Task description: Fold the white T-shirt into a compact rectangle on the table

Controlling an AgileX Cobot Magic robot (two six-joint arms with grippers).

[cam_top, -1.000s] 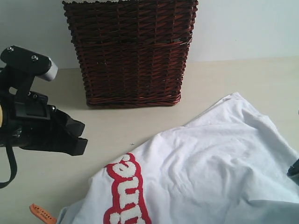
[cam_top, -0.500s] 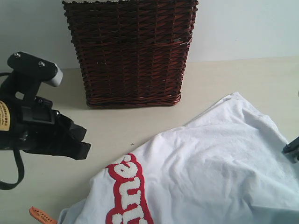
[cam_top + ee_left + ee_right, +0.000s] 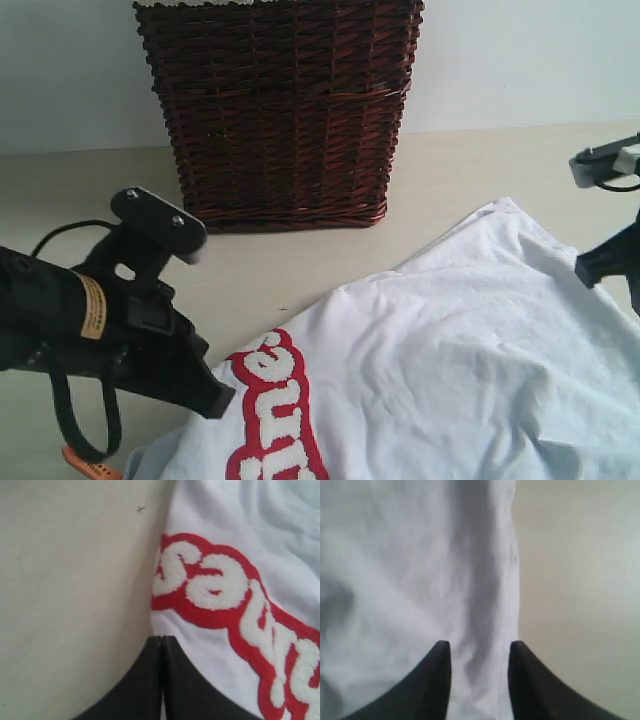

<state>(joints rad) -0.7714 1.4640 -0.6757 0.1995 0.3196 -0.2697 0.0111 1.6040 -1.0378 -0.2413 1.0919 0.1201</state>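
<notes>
Left wrist view: L end effector (image 3: 161, 645), closed, @ white T-shirt (image 3: 240, 525) edge

Soft, even light fills the exterior view, bright but without glare. The basket (image 3: 280, 110) lays only a faint shadow on the table (image 3: 480, 190) at its foot, and the T-shirt (image 3: 480, 350) shows gentle grey creases. That picture is slightly grainy and soft. Both wrist views are blurrier: the T-shirt's weave is lost in the right one, where the table dims toward one edge. The left pincer (image 3: 162, 639) and right pincer (image 3: 480, 644) show as flat black shapes without detail.
</notes>
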